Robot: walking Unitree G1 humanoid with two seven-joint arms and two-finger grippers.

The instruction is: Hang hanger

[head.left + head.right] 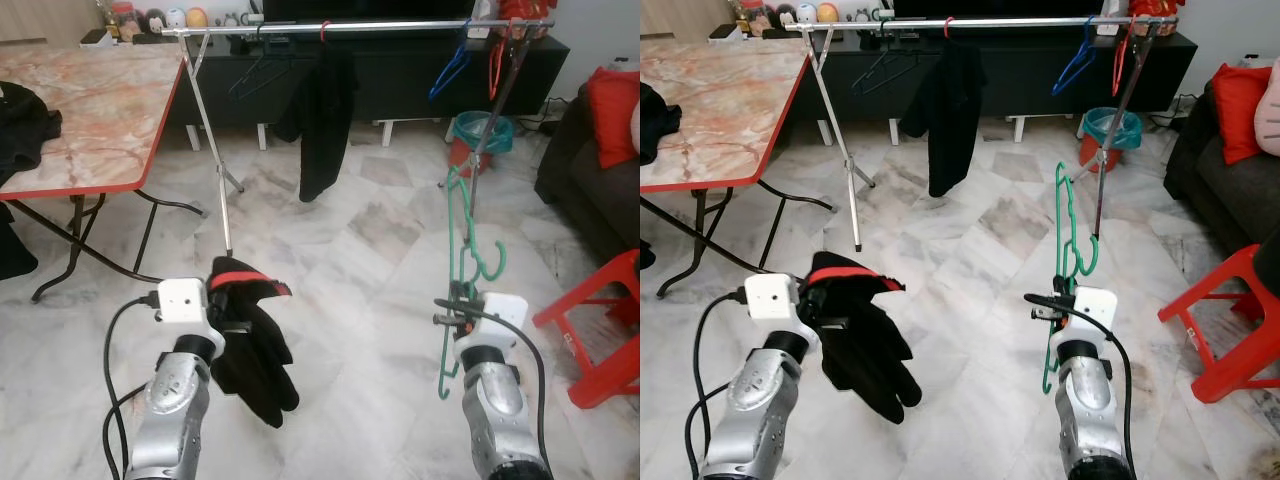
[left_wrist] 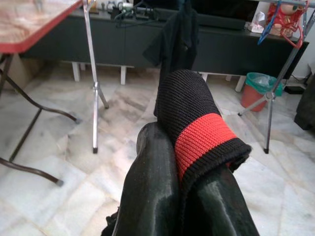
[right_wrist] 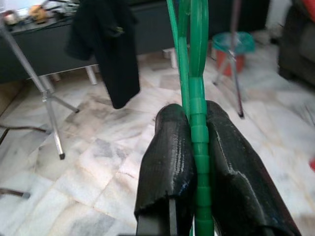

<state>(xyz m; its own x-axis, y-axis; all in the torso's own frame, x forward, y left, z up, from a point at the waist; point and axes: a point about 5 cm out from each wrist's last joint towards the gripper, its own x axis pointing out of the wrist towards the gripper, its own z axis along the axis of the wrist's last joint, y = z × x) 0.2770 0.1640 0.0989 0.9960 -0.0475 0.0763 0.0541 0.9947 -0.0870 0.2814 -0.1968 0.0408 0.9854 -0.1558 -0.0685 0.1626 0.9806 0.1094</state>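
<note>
Hanger (image 1: 468, 262), green, stood pinched upright in right gripper (image 3: 197, 162), apparently for rail (image 1: 400, 24); left gripper (image 2: 182, 196) clamped black garment (image 1: 250, 345).

Place: a home living room
Floor: marble tiles (image 1: 380, 250)
Furnishings: dark sofa (image 1: 590, 170) with red cushion (image 1: 612, 100), marble-top table (image 1: 90, 100), clothes rack (image 1: 350, 27), low black cabinet (image 1: 400, 75)

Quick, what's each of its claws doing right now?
Left gripper: closed, holding a black garment with a red band.
Right gripper: closed, holding a green hanger.
</note>
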